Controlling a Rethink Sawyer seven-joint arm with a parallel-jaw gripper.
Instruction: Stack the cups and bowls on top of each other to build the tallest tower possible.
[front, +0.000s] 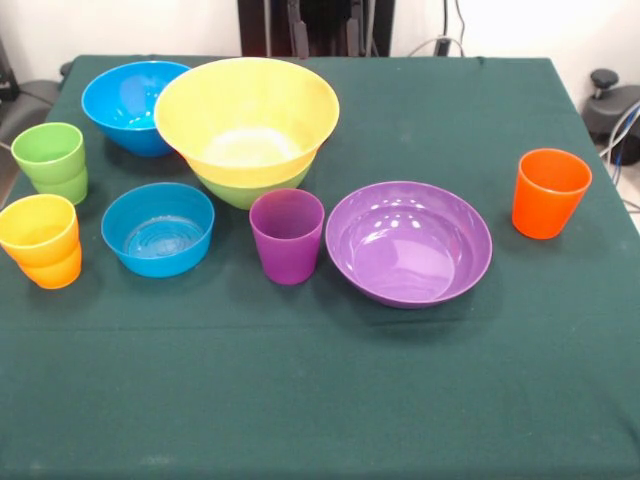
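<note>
On the green worktop (330, 400), large glossy yellow plastic bowl (246, 120) nests in lime green plastic bowl (250, 188); end effector beyond the far edge, open.

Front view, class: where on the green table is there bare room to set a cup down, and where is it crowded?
Free: the wide near strip in front of the purple cup and purple bowl; the gap between that bowl and the orange cup; the far cloth behind them. Crowded: the left, where the blue bowls, yellow bowl and green cup cluster.
</note>
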